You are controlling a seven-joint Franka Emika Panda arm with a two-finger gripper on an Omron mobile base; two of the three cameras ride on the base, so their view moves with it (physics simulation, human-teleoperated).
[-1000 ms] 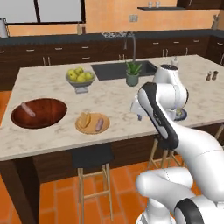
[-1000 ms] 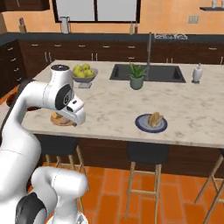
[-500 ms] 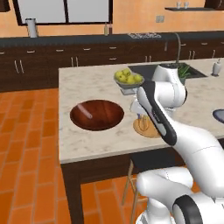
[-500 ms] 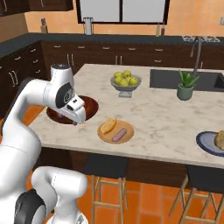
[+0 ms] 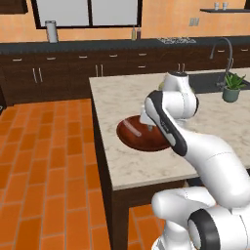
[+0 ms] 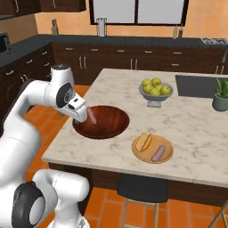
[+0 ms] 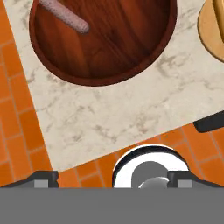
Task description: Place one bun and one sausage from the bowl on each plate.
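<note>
Dark reddish-brown wood makes the bowl, which sits near the left end of the marble counter, close to its front edge. One pinkish sausage lies inside it, against the left wall of the bowl. In the hand view the same sausage lies at the upper rim of the bowl.

Just to the right of the bowl, near the front edge, is the tan-orange plate. It carries one bun and a second sausage, side by side and slightly apart.

The gripper hangs high in front of the bowl, near the counter's front edge, and holds nothing; its jaws stand wide apart, as the two finger tips at opposite sides of the hand view show. In the left base view the arm covers the right part of the bowl.

Behind the bowl stands a grey pedestal bowl of yellow-green fruit. Further right are the dark sink and a small potted plant.
</note>
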